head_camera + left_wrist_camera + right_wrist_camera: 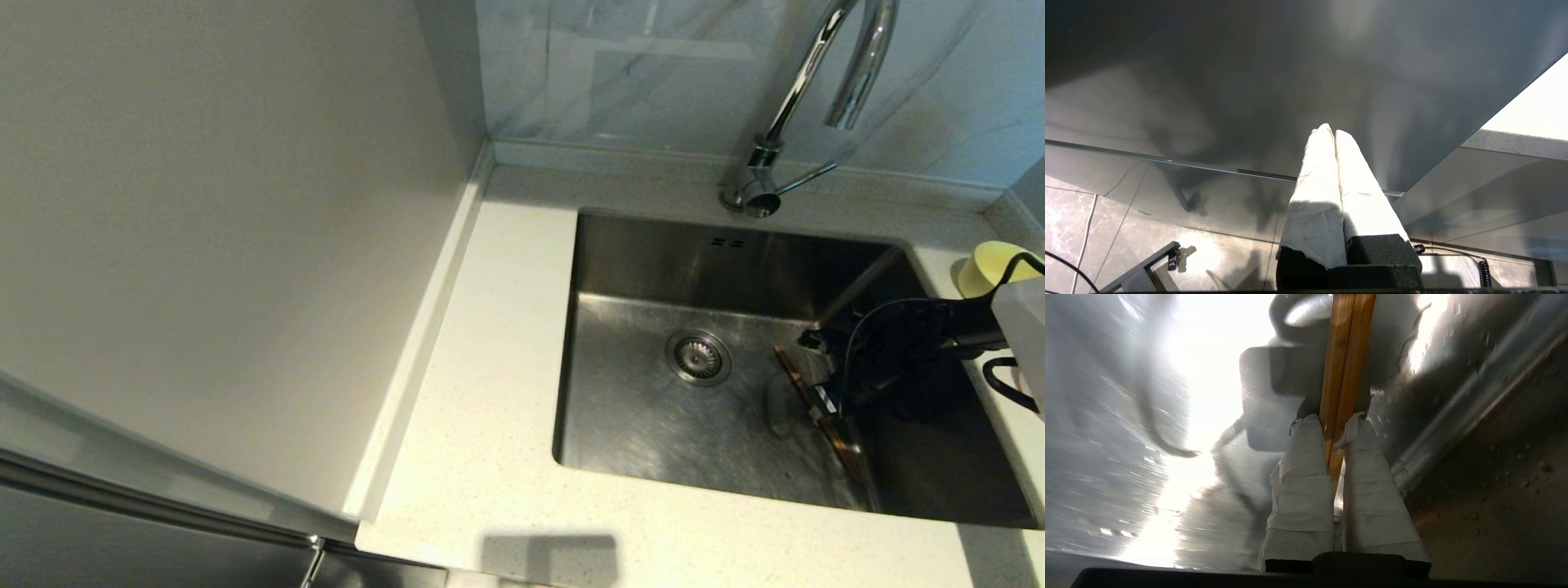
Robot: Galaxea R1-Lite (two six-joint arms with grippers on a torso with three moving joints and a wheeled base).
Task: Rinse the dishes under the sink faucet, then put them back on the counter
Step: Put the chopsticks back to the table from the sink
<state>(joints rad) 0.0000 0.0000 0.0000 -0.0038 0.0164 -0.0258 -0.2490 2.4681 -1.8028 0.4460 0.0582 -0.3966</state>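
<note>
My right gripper (820,385) reaches into the sink (653,269) from the right and is shut on the two brown chopsticks (833,425). They slant from right of the drain strainer (698,357) toward the basin's front right. In the right wrist view the chopsticks (1345,355) lie side by side between the white-wrapped fingers (1306,465) of the right gripper (1335,422), close over the steel floor. The chrome faucet (804,82) arches above the back rim. The yellow-green bowl (984,265) stands on the counter at the far right. The pink bowl is hidden behind the arm. My left gripper (1331,130) is shut and empty, parked low by a dark cabinet front.
The off-white counter (490,367) runs left of and in front of the sink, with a low raised rim along a pale wall panel (245,245). A glossy marbled wall (637,73) stands behind the faucet. A black cable (1008,384) loops off the right arm.
</note>
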